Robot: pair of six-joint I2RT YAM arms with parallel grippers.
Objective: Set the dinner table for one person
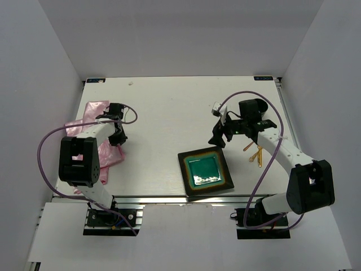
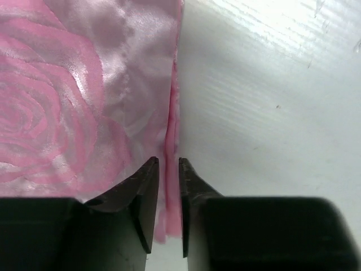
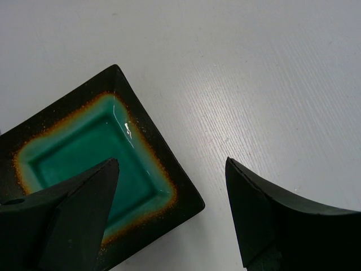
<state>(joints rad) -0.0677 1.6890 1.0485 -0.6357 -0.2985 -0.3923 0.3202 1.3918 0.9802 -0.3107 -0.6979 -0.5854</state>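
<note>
The dinner table (image 1: 163,107) is a large white top. A shiny pink placemat (image 1: 91,110) with a rose print lies crumpled at its left side. My left gripper (image 1: 119,137) is at the placemat's right edge. In the left wrist view my left gripper (image 2: 168,162) is slightly open, its fingers either side of the placemat's edge. A square black plate with a teal centre (image 1: 206,172) sits front centre. My right gripper (image 1: 219,138) hangs open over the plate's far corner. In the right wrist view my right gripper (image 3: 172,161) is empty above the plate (image 3: 84,147).
Gold cutlery (image 1: 256,153) lies on the table to the right of the plate, under my right arm. Grey walls enclose the table on the left, back and right. A metal rail (image 1: 169,199) runs along the front edge.
</note>
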